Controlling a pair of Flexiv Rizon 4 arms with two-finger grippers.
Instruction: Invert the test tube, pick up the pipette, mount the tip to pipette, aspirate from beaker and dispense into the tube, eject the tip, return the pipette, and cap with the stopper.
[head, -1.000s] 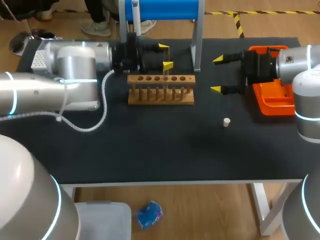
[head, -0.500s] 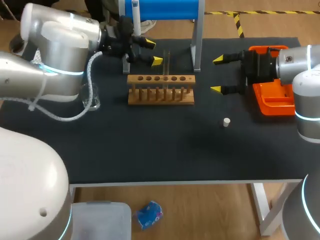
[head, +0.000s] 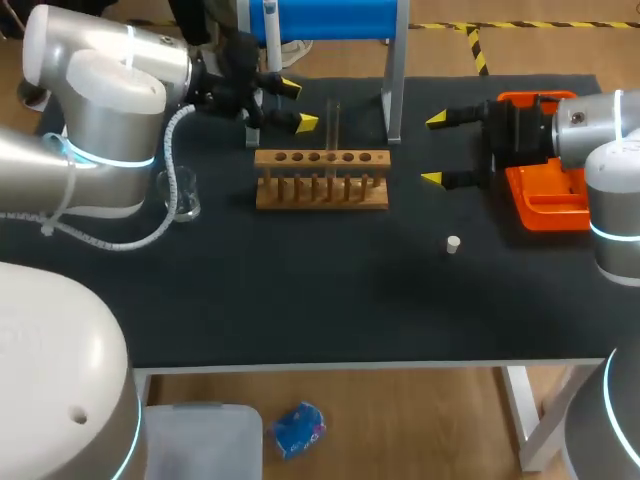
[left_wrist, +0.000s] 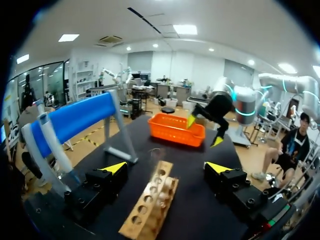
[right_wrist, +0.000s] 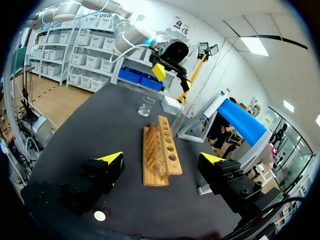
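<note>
Stopper (head: 453, 243), small and white, lies alone on the black table (head: 300, 300). It is nearest the robot's side, right of the middle and well apart from everything else. In the right wrist view it sits low beside that arm's own finger (right_wrist: 100, 215).

Farther in, a wooden rack (head: 321, 178) with one row of holes stands across the middle of the table. The test tube (head: 333, 125), clear glass, stands upright in a hole near the middle of that row, and the left wrist view shows it rising from the rack (left_wrist: 156, 160).

Left of the rack and near it stands a glass beaker (head: 180, 195), just beside the loop of the left arm's white hose (head: 170, 150). Any graduations or print on the beaker are too small to tell.

Right of the rack, about level with it, the right gripper (head: 434, 148) points its yellow tips toward the rack, spread wide and holding nothing. Its dark body overlaps the far-left part of an orange tray (head: 545, 200); what the tray holds cannot be made out.

Just beyond the rack's left half, the left gripper (head: 298, 104) hangs beside the tube, fingers apart and empty. In its own view (left_wrist: 166, 167) the rack and tube lie ahead between the fingers, touching neither.

At the far edge stands a stand with a blue bar (head: 330, 18) on grey legs. The pipette (head: 270, 22), white with blue, hangs at its left end. No lettering on it is legible.
</note>
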